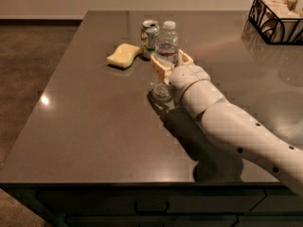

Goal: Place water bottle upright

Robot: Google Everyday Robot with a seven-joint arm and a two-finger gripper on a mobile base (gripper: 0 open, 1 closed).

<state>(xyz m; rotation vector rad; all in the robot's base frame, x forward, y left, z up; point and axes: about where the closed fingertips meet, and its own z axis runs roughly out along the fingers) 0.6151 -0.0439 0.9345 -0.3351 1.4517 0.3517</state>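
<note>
The water bottle (pixel 167 45) is clear and ribbed, with a white cap and a thin red band. It stands upright near the middle of the dark table (pixel 94 126), its base on or just above the surface. My gripper (pixel 170 63) is opening around the bottle's lower half, with one tan finger (pixel 160 69) on its left and the other on its right. The white arm reaches in from the lower right. The arm hides part of the bottle's lower right side.
A green-and-white soda can (pixel 150 34) stands just left of and behind the bottle. A yellow sponge (pixel 123 56) lies to the can's left. A black wire basket (pixel 277 18) sits at the far right corner. The table's front edge is near the bottom.
</note>
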